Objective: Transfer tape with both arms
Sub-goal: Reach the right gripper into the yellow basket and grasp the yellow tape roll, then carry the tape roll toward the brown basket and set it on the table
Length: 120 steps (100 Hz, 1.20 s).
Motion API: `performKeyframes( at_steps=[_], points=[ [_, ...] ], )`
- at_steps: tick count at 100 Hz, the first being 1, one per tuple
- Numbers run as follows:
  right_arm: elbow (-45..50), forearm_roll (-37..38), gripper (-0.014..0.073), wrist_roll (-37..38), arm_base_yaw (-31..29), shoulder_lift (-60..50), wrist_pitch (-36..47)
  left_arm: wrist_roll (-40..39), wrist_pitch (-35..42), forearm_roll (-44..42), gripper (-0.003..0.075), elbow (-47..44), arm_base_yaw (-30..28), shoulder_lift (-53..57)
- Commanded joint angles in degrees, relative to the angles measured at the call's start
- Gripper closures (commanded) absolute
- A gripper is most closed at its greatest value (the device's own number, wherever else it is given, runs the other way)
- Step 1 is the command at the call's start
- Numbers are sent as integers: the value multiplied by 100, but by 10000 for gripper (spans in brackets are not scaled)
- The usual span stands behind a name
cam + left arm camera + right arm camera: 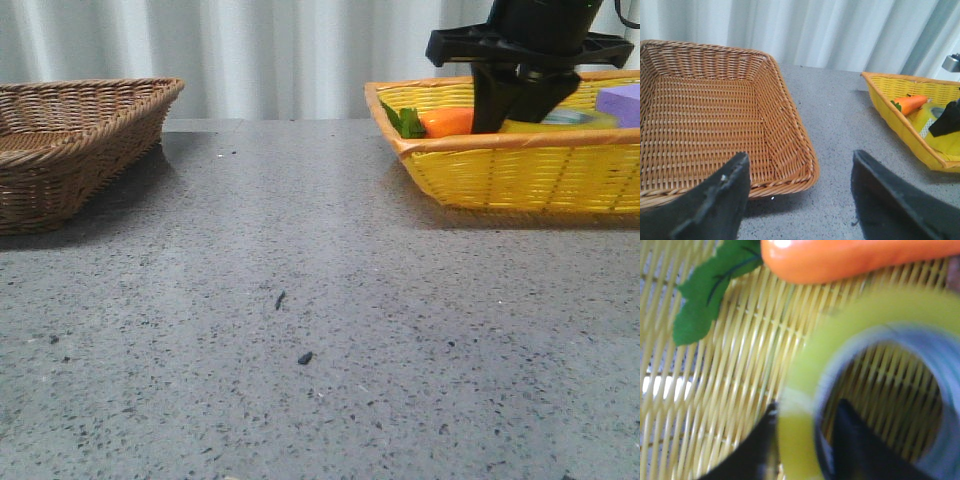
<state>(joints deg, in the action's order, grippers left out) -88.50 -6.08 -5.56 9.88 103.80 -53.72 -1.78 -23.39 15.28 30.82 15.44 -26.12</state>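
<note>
The right pincer (800, 440) is down inside the yellow basket (520, 170), its two black fingers (860, 445) straddling the wall of the tape (860, 335): one finger sits against the outside of the yellow roll and the other reaches into the core, so the pincer appears clamped on the roll's wall, though the close view is blurred and the contact itself is hard to confirm. The tape lies flat on the basket's woven floor, near the orange carrot (855, 257), whose green leaf (710, 290) spreads to one side. From the front, the right arm (525, 55) comes down steeply from above into the basket, its black fingers hiding only the left part of the roll, much of which (575, 120) shows just beside the arm, between the carrot (447, 122) and a purple block (622, 103) at the basket's far right end. The left pincer (800, 200) is spread wide with nothing between its fingers, held above the grey desk (300, 330) just beside the near corner of the brown wicker basket (710, 115). The left arm itself does not show in the front view. The two baskets stand well apart on the desk, brown on the left and yellow on the right.
</note>
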Motion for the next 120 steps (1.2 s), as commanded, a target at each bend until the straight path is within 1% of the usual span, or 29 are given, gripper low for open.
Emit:
performKeyframes(
  at_steps=[1, 15, 26, 41, 53, 63, 73, 92, 104, 108, 113, 120],
  points=[
    [-186, -27, 648, -21, -8, -351, 180, 0, 288, 78, 321, 196, 37, -66],
    [-542, -13, 644, -21, 29, -658, 346, 0, 261, 78, 321, 196, 37, -66],
    [-1235, -13, 644, -21, 199, -933, 443, 0, 261, 78, 321, 196, 37, -66],
    [-2491, -13, 644, -21, 774, -1047, 608, 0, 288, 78, 321, 196, 37, -66],
    [-3058, -13, 644, -21, 1366, -974, 920, 0, 312, 78, 321, 196, 37, -80],
    [-3108, -13, 644, -21, 1792, -803, 1022, 0, 337, 78, 321, 173, 37, -80],
    [-3093, -13, 644, -21, 2091, -444, 714, 0, 337, 78, 321, 173, 37, -80],
    [-3093, -13, 644, -21, 2342, 535, 159, 0, 301, 78, 321, 173, 37, -80],
    [-3093, -1, 641, -21, 2367, 1028, 19, 0, 289, 78, 321, 173, 37, -80],
    [-3093, 31, 627, 32, 2367, 1148, 19, 0, 289, 78, 321, 173, 37, -80],
    [-3093, 38, 590, 135, 2367, 1236, 30, 0, 266, 78, 321, 173, 37, -80],
    [-3093, 38, 489, 135, 2367, 1276, 19, 0, 180, 78, 321, 173, 37, -80]
  ],
)
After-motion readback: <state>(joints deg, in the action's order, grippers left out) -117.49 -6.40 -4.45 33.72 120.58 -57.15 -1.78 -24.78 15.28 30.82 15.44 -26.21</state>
